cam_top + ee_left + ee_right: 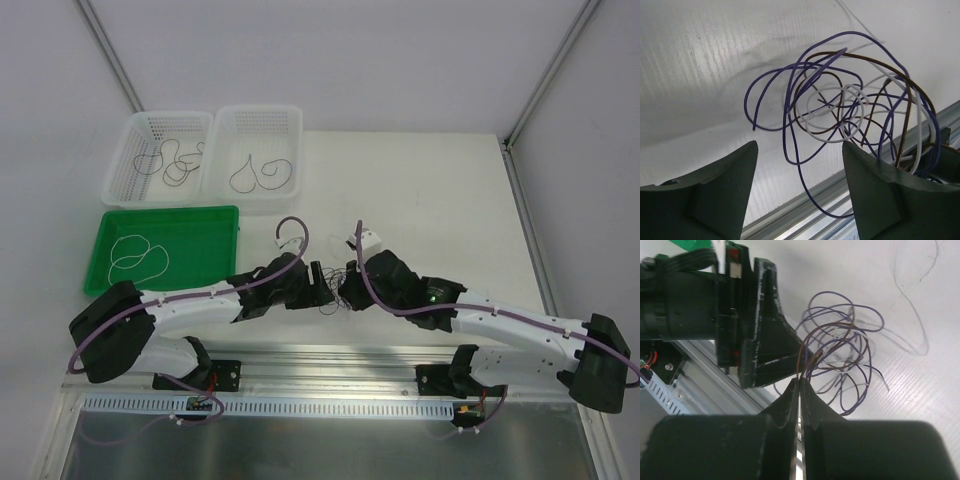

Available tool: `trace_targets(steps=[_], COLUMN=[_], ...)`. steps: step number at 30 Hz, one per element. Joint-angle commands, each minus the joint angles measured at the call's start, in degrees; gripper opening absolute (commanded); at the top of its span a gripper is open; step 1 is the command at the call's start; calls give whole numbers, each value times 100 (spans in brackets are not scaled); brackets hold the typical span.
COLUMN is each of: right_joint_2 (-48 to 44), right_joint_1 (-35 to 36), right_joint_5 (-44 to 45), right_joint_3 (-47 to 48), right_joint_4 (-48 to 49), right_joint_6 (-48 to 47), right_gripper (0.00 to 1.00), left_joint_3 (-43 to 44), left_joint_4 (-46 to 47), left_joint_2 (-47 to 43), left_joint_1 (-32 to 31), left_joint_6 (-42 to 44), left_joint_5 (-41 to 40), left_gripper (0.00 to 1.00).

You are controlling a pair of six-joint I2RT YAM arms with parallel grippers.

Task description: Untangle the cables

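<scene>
White tabletop [430, 190] lying under both arms, tangled cables [840, 110] bunching between the two grippers near its front edge, right gripper [799, 382] pinching several strands with fingers pressing together, left gripper [800, 150] facing the tangle, jaws standing spread, one purple strand passing between them

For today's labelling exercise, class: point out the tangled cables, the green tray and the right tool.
tangled cables [850, 107]: left wrist view, dense middle of the knot.
green tray [205, 255]: top view, bare floor near its right wall.
right tool [799, 381]: right wrist view, where its shut fingertips meet.
</scene>
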Motion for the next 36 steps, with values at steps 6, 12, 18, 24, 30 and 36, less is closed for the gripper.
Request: trace_targets(steps=[6,12,18,24,30,36], right_joint_2=[-469,-864,-1435,-2551,-3325,-3343], right_joint_1=[-18,-9,-62,-545,-950,-1011], right_joint_5=[-154,66,1075,2401,3009,3090], right_joint_3=[-76,-84,47,135,346,469], right_joint_4=[354,20,-1121,-2554,-3442,-3751], right_joint_6=[33,-37,-55,199,244,305], right_gripper=[1,1,1,1,1,1], left_joint_3=[297,192,86,-133,-327,-239], left_joint_4=[795,840,261,-540,-944,-1112], left_joint_2=[578,587,122,-528,-1020,-1118], left_joint_1=[-135,-135,-118,391,1236,1368], left_joint_6=[-319,-284,84,366,638,823], left_joint_5=[-268,-593,-1505,-1956,-1789,-1763], left_gripper=[26,0,0,0,0,0])
